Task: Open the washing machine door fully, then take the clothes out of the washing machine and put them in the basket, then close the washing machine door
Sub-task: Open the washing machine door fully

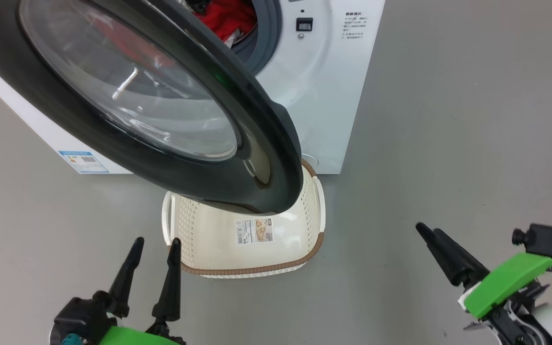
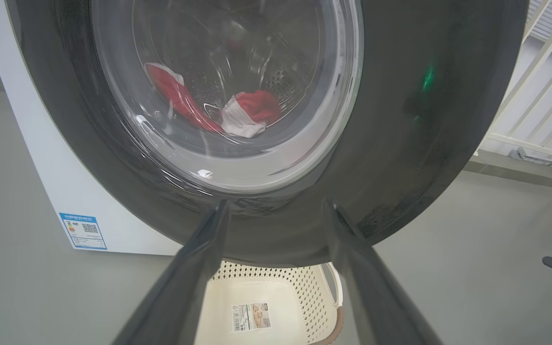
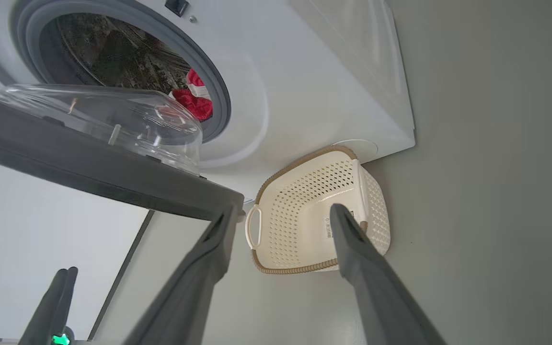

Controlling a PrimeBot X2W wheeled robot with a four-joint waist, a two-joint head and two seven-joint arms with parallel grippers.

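The washing machine door (image 1: 127,81) stands part open, its black rim and glass bowl hanging over the basket (image 1: 257,269) on the floor. Red clothes (image 1: 225,17) lie in the drum of the white washing machine (image 1: 324,96). My left gripper (image 1: 156,242) is open at the lower left, near the basket's front corner and below the door. In the left wrist view its fingers point at the door (image 2: 424,143), with the clothes (image 2: 252,112) seen through the glass. My right gripper (image 1: 428,230) hangs open to the right of the basket (image 3: 295,191), holding nothing.
A blue label (image 1: 83,161) marks the machine's lower corner. White railing (image 2: 534,96) stands to the right of the door. Grey floor spreads right of the machine and around both grippers.
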